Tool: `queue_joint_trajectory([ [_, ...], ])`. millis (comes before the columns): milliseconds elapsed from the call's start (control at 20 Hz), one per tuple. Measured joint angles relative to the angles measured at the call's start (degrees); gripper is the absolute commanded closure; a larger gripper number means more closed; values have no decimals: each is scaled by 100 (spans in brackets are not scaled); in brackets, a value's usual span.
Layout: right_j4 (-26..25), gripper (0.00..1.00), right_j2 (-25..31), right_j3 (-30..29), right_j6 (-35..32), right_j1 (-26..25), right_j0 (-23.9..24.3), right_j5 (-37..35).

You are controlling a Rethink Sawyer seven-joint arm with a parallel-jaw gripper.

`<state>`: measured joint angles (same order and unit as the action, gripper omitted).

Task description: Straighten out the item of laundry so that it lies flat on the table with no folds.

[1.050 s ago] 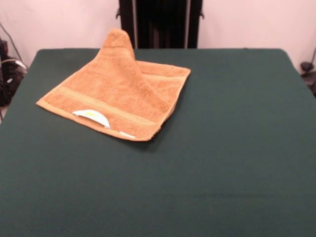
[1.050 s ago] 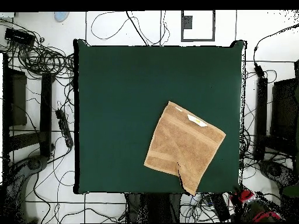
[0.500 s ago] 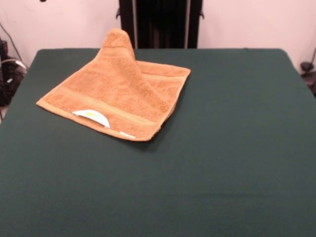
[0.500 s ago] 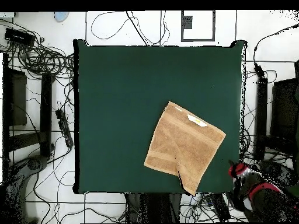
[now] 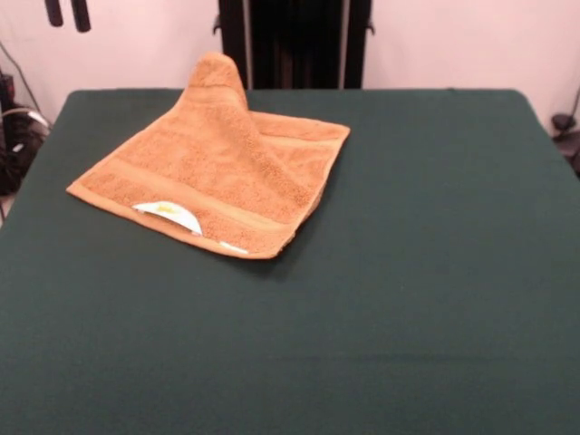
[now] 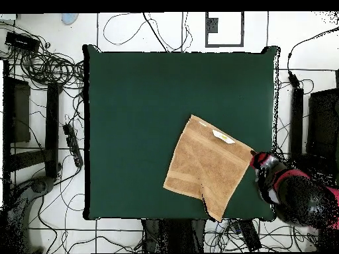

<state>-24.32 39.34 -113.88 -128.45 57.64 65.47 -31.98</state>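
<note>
Currently the towel (image 5: pixel 210 177) sits on the surface (image 5: pixel 408 299), off-centre toward the robot-side edge, rotated so its corners point at the edges. It is not flat: in the front view one corner stands up in a peak (image 5: pixel 216 72) at the towel's far end, and in the overhead view that same corner reaches the surface's edge.

The claw (image 5: pixel 68 13) shows only as two dark tips at the top of the front view, above and to the side of the towel's low corner, with a gap between them, so they stand apart and hold nothing. In the overhead view the arm (image 6: pixel 291 195) is just beside the towel's corner nearest it.

Risks, as I judge them:
- Peaked corner is at the edge. A pull that way drags cloth off the surface.
- Terry is limp. Pinching a thick fold lifts two layers, and the fold just moves elsewhere.
- A drag along the surface may bunch the rest of the towel rather than slide it.
- A low approach near the peak could knock it over into a new crease.

Label: a white tag (image 5: pixel 169 215) at the towel's near edge with a yellow mark. No text is readable.
</note>
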Motion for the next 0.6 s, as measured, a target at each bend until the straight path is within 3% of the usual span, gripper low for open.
queue_joint_trajectory([
  [600, 13, 0, -2, 1637, 0, -768, -865, -761],
])
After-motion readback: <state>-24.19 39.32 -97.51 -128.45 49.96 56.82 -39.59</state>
